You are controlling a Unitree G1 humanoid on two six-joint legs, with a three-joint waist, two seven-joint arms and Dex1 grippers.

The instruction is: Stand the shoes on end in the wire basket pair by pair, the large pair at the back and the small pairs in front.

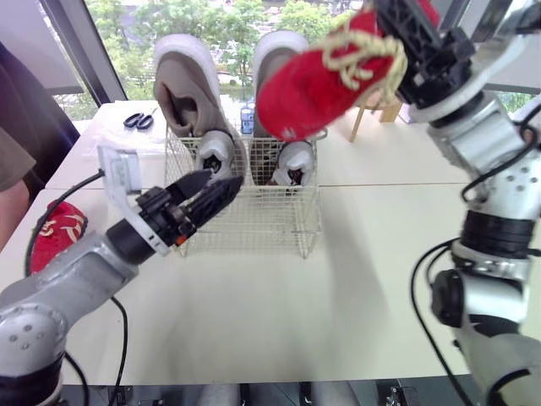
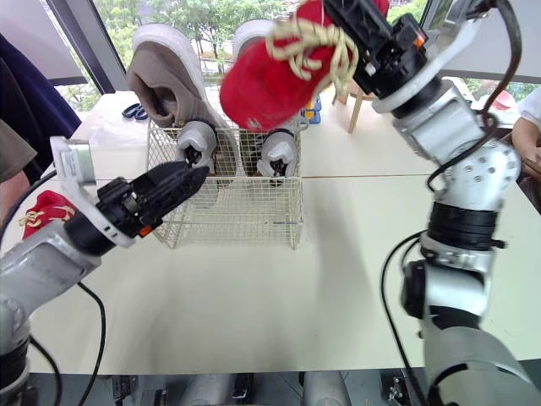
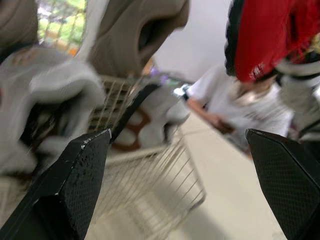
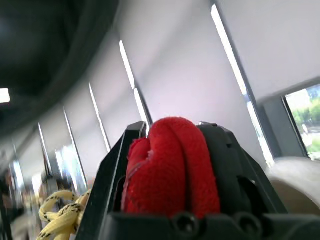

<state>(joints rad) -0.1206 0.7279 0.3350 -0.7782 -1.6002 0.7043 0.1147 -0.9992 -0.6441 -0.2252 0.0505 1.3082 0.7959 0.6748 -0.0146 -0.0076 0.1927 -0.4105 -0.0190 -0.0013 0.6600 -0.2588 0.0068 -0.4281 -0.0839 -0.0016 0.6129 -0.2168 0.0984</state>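
A wire basket (image 1: 262, 222) stands mid-table. Two large taupe shoes (image 1: 188, 85) (image 1: 272, 52) stand on end at its back, and two small grey shoes (image 1: 216, 152) (image 1: 296, 161) stand in front of them. High above the basket's right side, my right gripper (image 1: 404, 35) is shut on the collar of a small red shoe (image 1: 308, 89) with yellow laces; red fabric (image 4: 170, 170) shows pinched between its fingers. A second red shoe (image 1: 56, 230) lies on the table at the far left. My left gripper (image 1: 218, 188) is open at the basket's front left corner, holding nothing.
Scissors (image 1: 139, 120) lie on a clear plastic sheet behind the basket's left. A person's arm (image 1: 13, 169) is at the left edge, and another person (image 2: 528, 118) sits at the far right. A wooden stool (image 1: 376, 110) stands on the far part of the table.
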